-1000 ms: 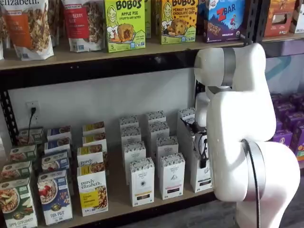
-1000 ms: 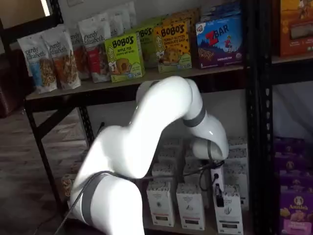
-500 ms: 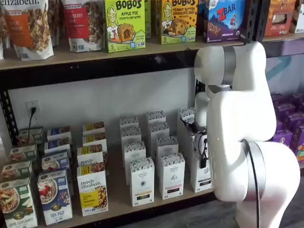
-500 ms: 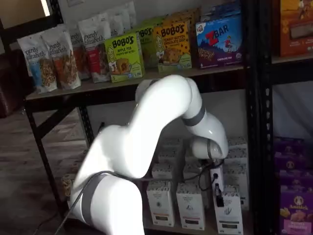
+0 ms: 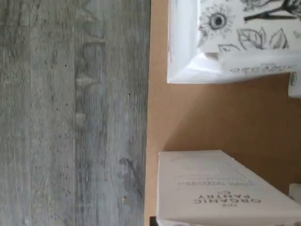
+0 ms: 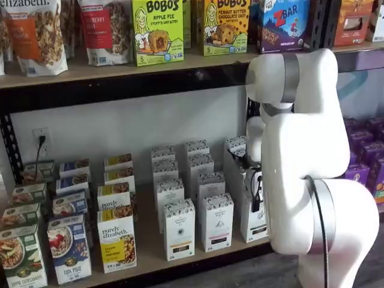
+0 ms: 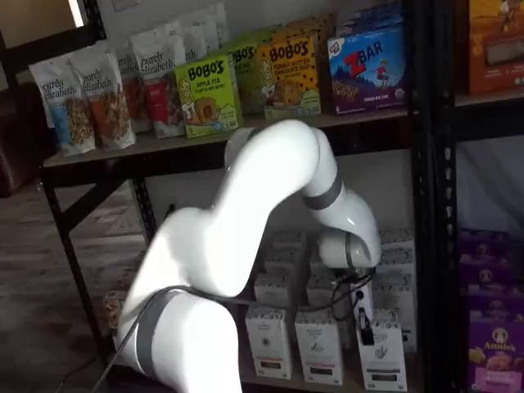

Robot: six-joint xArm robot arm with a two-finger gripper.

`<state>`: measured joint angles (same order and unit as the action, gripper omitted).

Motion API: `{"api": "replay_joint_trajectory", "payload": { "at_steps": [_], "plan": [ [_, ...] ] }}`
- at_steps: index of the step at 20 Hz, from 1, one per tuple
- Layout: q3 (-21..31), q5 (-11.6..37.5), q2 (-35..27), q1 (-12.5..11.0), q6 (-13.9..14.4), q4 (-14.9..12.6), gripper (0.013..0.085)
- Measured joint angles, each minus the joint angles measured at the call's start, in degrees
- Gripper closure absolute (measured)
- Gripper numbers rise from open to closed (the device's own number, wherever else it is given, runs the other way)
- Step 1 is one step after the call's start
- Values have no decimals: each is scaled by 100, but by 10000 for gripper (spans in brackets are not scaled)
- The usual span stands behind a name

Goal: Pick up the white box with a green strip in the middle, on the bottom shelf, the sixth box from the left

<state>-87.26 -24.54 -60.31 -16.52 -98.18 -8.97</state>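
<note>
The white box (image 6: pixel 255 223) stands at the front of the rightmost white column on the bottom shelf (image 6: pixel 150 252), partly behind my arm. It also shows in a shelf view (image 7: pixel 383 360). My gripper (image 6: pixel 257 195) hangs right over its top, and in a shelf view (image 7: pixel 366 326) one black finger lies against the box's upper front. I cannot tell whether the fingers are closed on it. The wrist view shows a flower-printed white box top (image 5: pixel 235 37), a white carton side (image 5: pixel 221 188) and the tan board (image 5: pixel 211 117). No fingers show there.
More white boxes (image 6: pixel 216 221) stand in rows to the left, then colourful purely elizabeth boxes (image 6: pixel 117 237). A black upright (image 7: pixel 434 246) stands close on the right. The upper shelf (image 6: pixel 120 66) carries Bobo's and Z Bar boxes. Grey floor (image 5: pixel 70 113) lies before the shelf edge.
My arm's upper joints have risen slightly. The gripper stays at the white box, which has not visibly moved.
</note>
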Motion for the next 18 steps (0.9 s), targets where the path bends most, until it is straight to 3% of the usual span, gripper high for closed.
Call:
{"api": "replay_joint_trajectory", "payload": {
  "at_steps": [10,13,18],
  "plan": [
    [1103,424,679,3,929,-972,450],
    [1689,599,1077,7,1259,-1299,450],
    [2714,682,1926,132,1623,-1535,450]
  ]
}}
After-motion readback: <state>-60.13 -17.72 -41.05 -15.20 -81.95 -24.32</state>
